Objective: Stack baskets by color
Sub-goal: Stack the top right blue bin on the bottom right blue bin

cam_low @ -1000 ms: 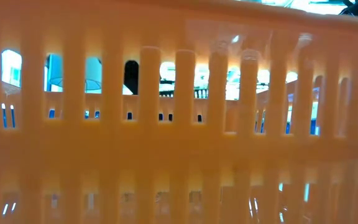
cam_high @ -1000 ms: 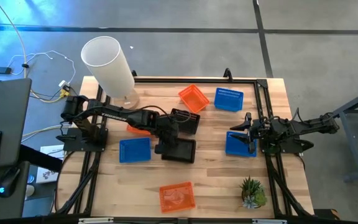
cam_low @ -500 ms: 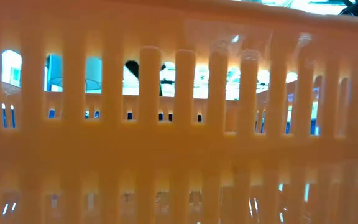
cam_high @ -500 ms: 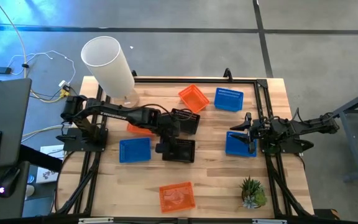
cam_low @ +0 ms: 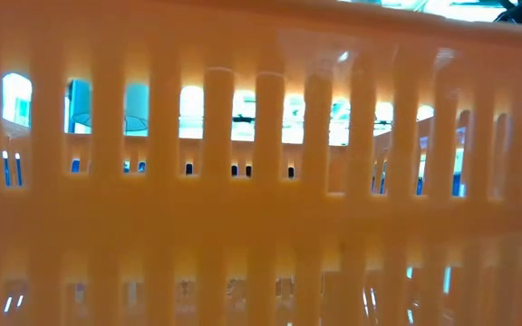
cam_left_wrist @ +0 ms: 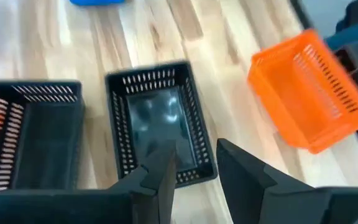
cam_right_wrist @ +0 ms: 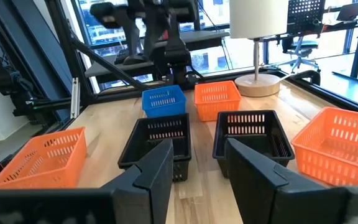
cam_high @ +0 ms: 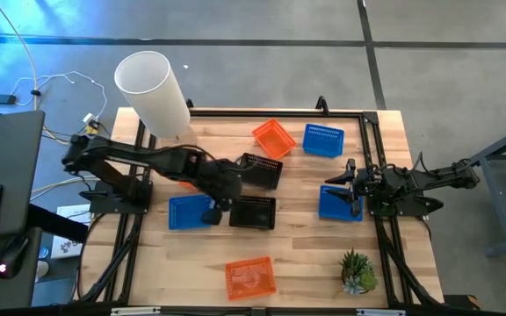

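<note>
Two black baskets rest flat on the table mid-field, one (cam_high: 253, 212) nearer and one (cam_high: 262, 169) farther. My left gripper (cam_high: 220, 209) hangs open above the nearer basket's (cam_left_wrist: 160, 130) left end, touching nothing. Blue baskets lie at left (cam_high: 190, 211), far right (cam_high: 323, 140) and right (cam_high: 339, 204). Orange baskets lie at the far middle (cam_high: 272, 138), near edge (cam_high: 250, 277) and under my left arm (cam_high: 185, 183). My right gripper (cam_high: 332, 180) waits open at the right, above the right blue basket. An orange basket wall (cam_low: 261, 208) fills the low view.
A tall white cylinder (cam_high: 154, 92) stands at the far left corner. A small green potted plant (cam_high: 357, 272) sits at the near right corner. Bare wood shows between the near orange basket and the black baskets.
My left gripper has come off the nearer black basket, risen, and drawn back toward the table's left edge. The basket stays flat on the table where it was set.
</note>
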Controlling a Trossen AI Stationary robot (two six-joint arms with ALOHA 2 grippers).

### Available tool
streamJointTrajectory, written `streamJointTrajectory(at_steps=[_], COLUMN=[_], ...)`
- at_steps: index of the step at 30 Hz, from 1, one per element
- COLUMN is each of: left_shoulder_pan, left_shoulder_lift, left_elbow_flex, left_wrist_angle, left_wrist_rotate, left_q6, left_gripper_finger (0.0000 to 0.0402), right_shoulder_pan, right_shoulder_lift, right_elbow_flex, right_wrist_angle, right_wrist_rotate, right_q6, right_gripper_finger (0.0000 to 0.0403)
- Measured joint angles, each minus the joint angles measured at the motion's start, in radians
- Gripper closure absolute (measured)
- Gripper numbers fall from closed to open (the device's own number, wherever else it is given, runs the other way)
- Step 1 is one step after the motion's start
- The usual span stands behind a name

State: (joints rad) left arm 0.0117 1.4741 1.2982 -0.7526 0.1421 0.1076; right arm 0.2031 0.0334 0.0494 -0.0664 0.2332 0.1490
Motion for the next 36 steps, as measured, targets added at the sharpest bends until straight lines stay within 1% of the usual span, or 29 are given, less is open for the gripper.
streamJointTrajectory(at_steps=[2,4,6,7,12,13,17,21,23,25,29,32,36], left_shoulder_pan=[-0.005,-0.006,-0.006,-0.006,-0.006,-0.006,-0.006,-0.006,-0.006,-0.006,-0.006,-0.006,-0.006], left_shoulder_lift=[-0.049,-0.095,-0.144,-0.167,-0.264,-0.277,-0.312,-0.325,-0.324,-0.324,-0.324,-0.324,-0.324], left_elbow_flex=[-0.023,-0.055,-0.107,-0.137,-0.290,-0.317,-0.403,-0.461,-0.478,-0.492,-0.527,-0.535,-0.535], left_wrist_angle=[-0.010,0.008,0.025,0.051,0.165,0.185,0.233,0.277,0.280,0.287,0.317,0.340,0.377], left_wrist_rotate=[0.003,0.004,0.004,0.004,-0.001,-0.001,-0.002,-0.004,-0.004,-0.003,-0.004,-0.004,-0.003], left_q6=[-0.016,-0.037,-0.069,-0.084,-0.172,-0.189,-0.256,-0.265,-0.266,-0.265,-0.279,-0.280,-0.265], left_gripper_finger=[0.0298,0.0298,0.0298,0.0298,0.0298,0.0298,0.0298,0.0298,0.0298,0.0298,0.0298,0.0298,0.0298], right_shoulder_pan=[0.000,0.000,0.000,0.000,0.000,0.000,0.000,0.000,-0.001,-0.006,-0.037,-0.071,-0.129], right_shoulder_lift=[0.000,-0.002,0.000,-0.001,0.000,0.000,-0.001,0.000,0.000,0.000,0.017,0.065,0.170], right_elbow_flex=[0.000,0.000,0.000,0.000,0.000,0.000,0.001,0.016,0.039,0.074,0.173,0.263,0.403], right_wrist_angle=[0.006,0.022,0.038,0.040,0.083,0.099,0.175,0.188,0.189,0.168,0.082,-0.012,-0.171], right_wrist_rotate=[-0.001,-0.006,-0.003,0.002,0.043,0.061,0.195,0.312,0.395,0.459,0.481,0.505,0.507], right_q6=[0.016,0.107,0.213,0.241,0.224,0.216,0.204,0.154,0.144,0.127,0.077,0.054,0.064], right_gripper_finger=[0.0268,0.0268,0.0268,0.0268,0.0268,0.0268,0.0268,0.0268,0.0268,0.0268,0.0268,0.0268,0.0268])
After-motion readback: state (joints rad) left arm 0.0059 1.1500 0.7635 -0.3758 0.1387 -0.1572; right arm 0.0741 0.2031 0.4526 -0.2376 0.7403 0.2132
